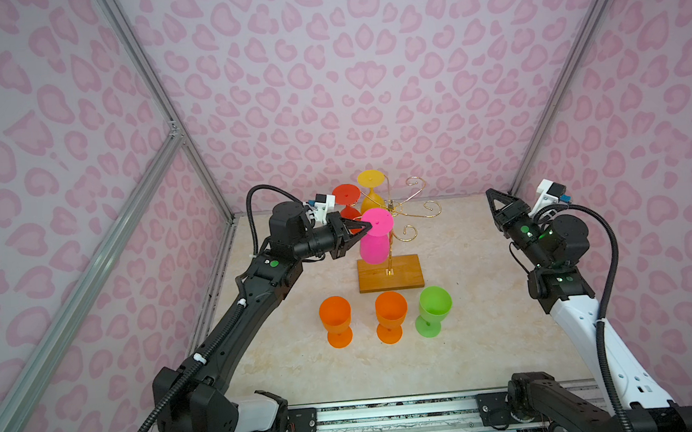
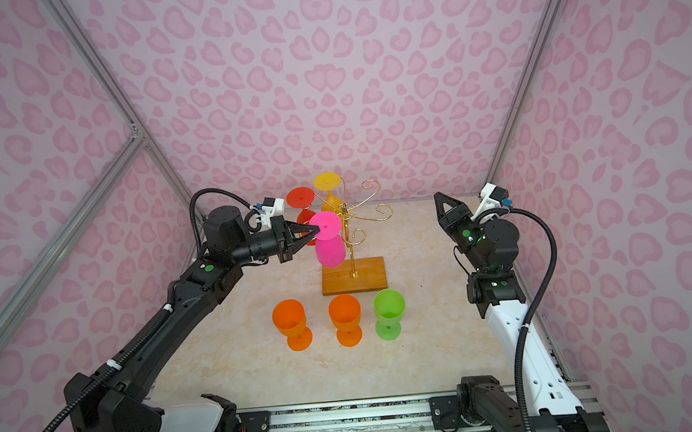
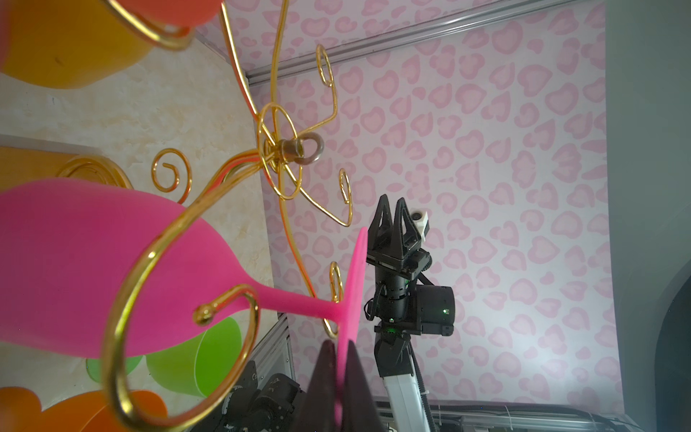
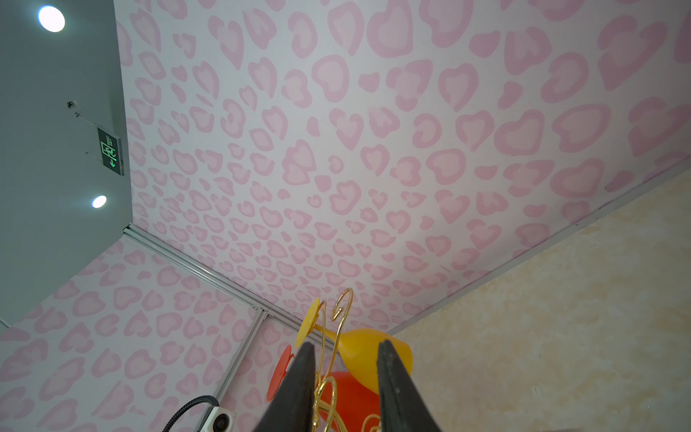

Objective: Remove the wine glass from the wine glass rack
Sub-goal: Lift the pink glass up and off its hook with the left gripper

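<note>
Left gripper [image 1: 366, 225] is pinched tight on the edge of the flat foot of the pink wine glass [image 1: 373, 246], which hangs upside down, its foot lifted clear of a curled arm of the rack [image 1: 403, 279]. Right gripper [image 1: 502, 206] waits well apart, fingers a little parted, empty. I judge the glass to be light, stiff, smooth plastic; this thin edge hold may let it swing. In both top views the foot hides the stem.
</note>
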Action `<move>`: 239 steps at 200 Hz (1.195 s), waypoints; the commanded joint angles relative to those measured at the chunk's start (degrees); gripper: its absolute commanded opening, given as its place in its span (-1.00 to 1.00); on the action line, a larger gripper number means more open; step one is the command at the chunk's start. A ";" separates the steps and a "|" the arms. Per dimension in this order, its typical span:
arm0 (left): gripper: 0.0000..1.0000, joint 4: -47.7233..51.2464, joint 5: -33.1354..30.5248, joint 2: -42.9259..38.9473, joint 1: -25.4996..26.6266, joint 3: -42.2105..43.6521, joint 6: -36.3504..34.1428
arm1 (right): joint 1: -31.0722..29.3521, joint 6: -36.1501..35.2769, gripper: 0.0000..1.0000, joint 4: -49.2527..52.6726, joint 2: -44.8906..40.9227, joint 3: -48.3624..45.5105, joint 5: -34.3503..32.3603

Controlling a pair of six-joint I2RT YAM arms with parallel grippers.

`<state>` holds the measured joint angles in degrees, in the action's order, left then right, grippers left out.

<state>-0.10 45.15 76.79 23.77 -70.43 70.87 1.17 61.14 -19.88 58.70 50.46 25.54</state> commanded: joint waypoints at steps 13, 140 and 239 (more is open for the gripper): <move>-0.97 -1.55 0.51 -2.89 0.47 2.74 -1.28 | 0.09 0.04 -0.41 -1.22 -0.23 -0.40 0.63; -0.96 3.01 6.36 -17.39 0.60 6.50 -4.48 | 0.08 0.66 -0.41 -1.48 0.10 -0.57 0.74; -0.97 1.95 9.79 -17.83 0.50 -5.23 -4.59 | -1.20 0.55 -0.38 -2.83 0.09 0.67 0.98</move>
<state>4.62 54.11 58.81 24.38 -73.10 66.81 0.78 62.37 -20.05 58.76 50.41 25.71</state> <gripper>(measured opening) 0.070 0.309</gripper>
